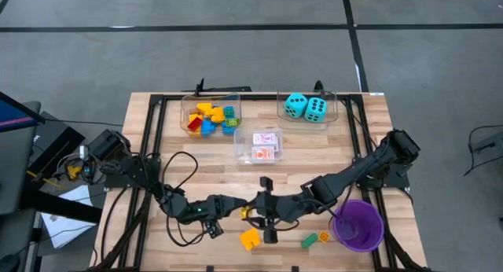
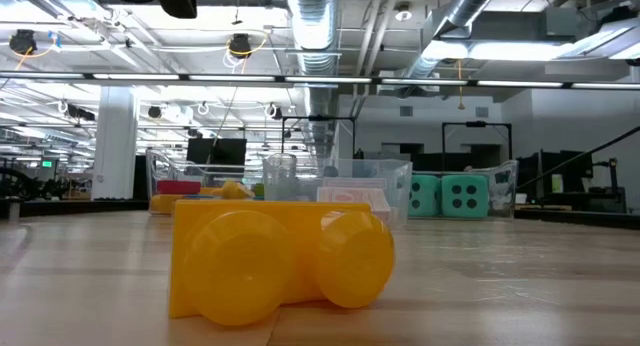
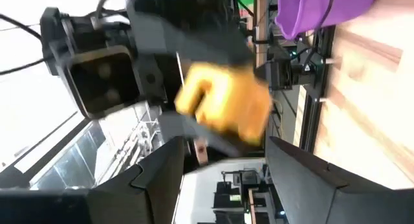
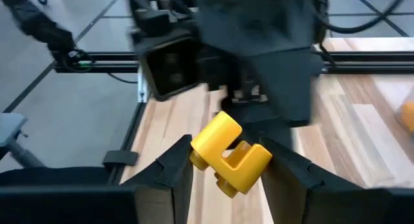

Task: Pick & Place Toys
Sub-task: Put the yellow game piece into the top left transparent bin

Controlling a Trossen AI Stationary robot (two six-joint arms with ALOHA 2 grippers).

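Where the two arms meet near the front edge of the table, my right gripper point(image 4: 229, 160) is clenched on a yellow brick point(image 4: 229, 158), which sits between its two fingers. My left gripper point(image 3: 220, 169) faces it from just beside; its fingers stand apart, around nothing, though that wrist view is blurred, so I cannot say whether they touch the brick. A second yellow brick point(image 1: 250, 239) lies on the table point(image 1: 141, 115) just below the grippers, with a green brick point(image 1: 310, 240) and a small orange one point(image 1: 323, 237) beside the purple cup point(image 1: 358, 225). At the back, bins hold mixed bricks point(image 1: 209, 119), two turquoise dice point(image 1: 306, 107) and card packs point(image 1: 266, 145).
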